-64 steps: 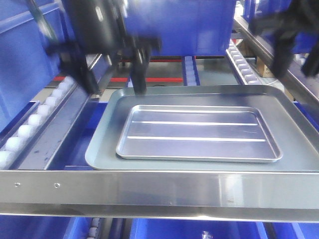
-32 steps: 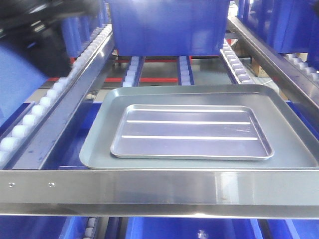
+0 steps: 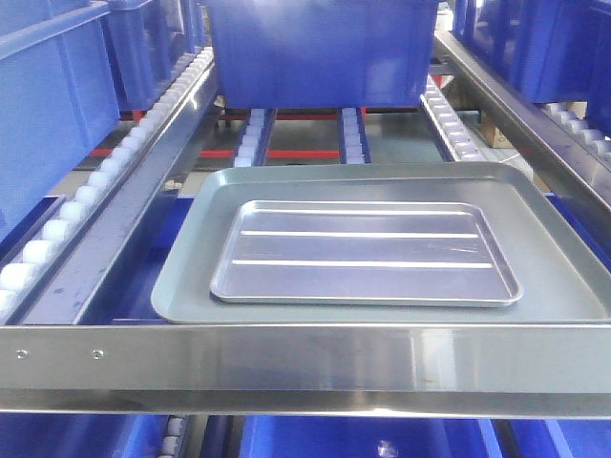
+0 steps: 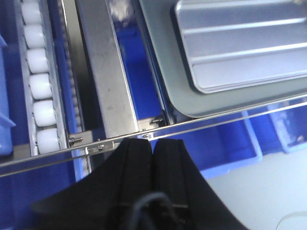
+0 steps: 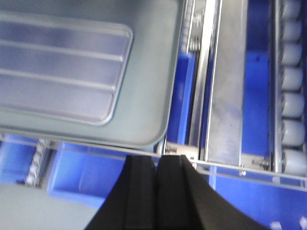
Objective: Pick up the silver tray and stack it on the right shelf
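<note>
The silver tray (image 3: 366,253), shiny with two raised ridges, lies flat inside a larger dull grey tray (image 3: 183,272) on the right shelf, behind its brushed-steel front bar (image 3: 305,358). Neither gripper appears in the front view. In the left wrist view my left gripper (image 4: 153,140) is shut and empty, hanging over the front bar (image 4: 216,117), below and left of the silver tray (image 4: 244,48). My right gripper (image 5: 157,157) is likewise shut on nothing, just off the grey tray's (image 5: 148,96) corner, with the silver tray (image 5: 57,72) up to its left.
A big blue bin (image 3: 325,48) stands on the shelf behind the trays. White roller tracks (image 3: 95,186) and a steel rail (image 3: 134,219) run along the left; another rail (image 3: 516,114) runs on the right. Blue bins (image 3: 363,439) sit below the front bar.
Both arms, over the trays' far edge a second ago, have pulled back out of the front view. The trays lie where they were.
</note>
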